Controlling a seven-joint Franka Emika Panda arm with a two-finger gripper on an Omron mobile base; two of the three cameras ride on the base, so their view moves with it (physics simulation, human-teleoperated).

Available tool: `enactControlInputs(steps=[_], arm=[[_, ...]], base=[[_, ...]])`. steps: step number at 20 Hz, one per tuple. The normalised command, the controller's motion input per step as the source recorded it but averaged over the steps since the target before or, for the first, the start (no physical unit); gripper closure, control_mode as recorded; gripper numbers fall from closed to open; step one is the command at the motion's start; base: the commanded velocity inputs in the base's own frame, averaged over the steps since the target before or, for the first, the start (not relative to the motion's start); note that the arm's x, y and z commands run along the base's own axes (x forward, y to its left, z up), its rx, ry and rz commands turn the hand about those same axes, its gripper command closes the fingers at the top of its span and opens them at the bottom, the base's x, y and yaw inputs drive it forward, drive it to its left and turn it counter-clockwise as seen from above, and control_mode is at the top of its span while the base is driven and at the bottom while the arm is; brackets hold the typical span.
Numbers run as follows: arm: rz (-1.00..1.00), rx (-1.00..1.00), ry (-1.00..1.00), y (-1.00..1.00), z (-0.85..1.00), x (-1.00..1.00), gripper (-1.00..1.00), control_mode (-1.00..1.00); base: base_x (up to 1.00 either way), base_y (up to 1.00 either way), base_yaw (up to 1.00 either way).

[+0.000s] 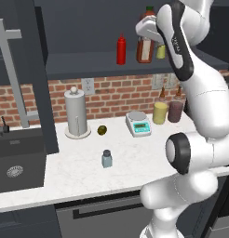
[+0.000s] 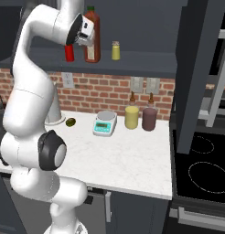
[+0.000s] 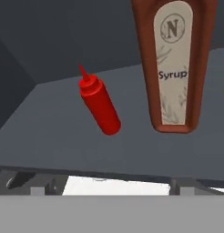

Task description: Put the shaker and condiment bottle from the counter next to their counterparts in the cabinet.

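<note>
Red squeeze bottle (image 1: 121, 49) stands upright on slate-grey wall cabinet shelf (image 1: 88, 65), left of tall brown-red syrup bottle (image 3: 175, 68); small yellow shaker (image 2: 115, 50) beyond it. Gripper (image 1: 146, 29) hovers at shelf height before syrup bottle, jaws spread, holding nothing. Pale blue-grey shaker (image 1: 106, 159) with dark cap sits on marble counter (image 1: 79, 179) below, well apart from paper towel holder (image 1: 77, 114), lime (image 1: 102, 129) and kitchen scale (image 1: 138, 123).

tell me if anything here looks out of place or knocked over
Nothing is tipped or spilled. The red condiment bottle stands upright on the cabinet shelf beside the syrup bottle. The shaker stands alone on the counter, away from the yellow shaker on the shelf.
</note>
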Motion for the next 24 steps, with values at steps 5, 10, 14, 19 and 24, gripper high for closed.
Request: enactControlInputs(steps=[5, 10, 14, 19, 24], arm=[[-0.07, -0.13, -0.24, 0.09, -0.85, -1.0, -1.0, -1.0], [-0.03, -0.09, -0.26, 0.08, -0.79, -1.0, -1.0, -1.0], [-0.02, -0.04, -0.22, 0.0, -0.73, -1.0, -1.0, -1.0], [0.0, 0.0, -0.06, 0.0, -0.27, -0.45, -1.0, -1.0], [0.0, 0.0, 0.0, 0.04, -0.07, -0.1, -1.0, -1.0]], base=[[0.0, 0.0, 0.0], [0.0, 0.0, 0.0], [0.0, 0.0, 0.0], [0.0, 0.0, 0.0], [0.0, 0.0, 0.0]])
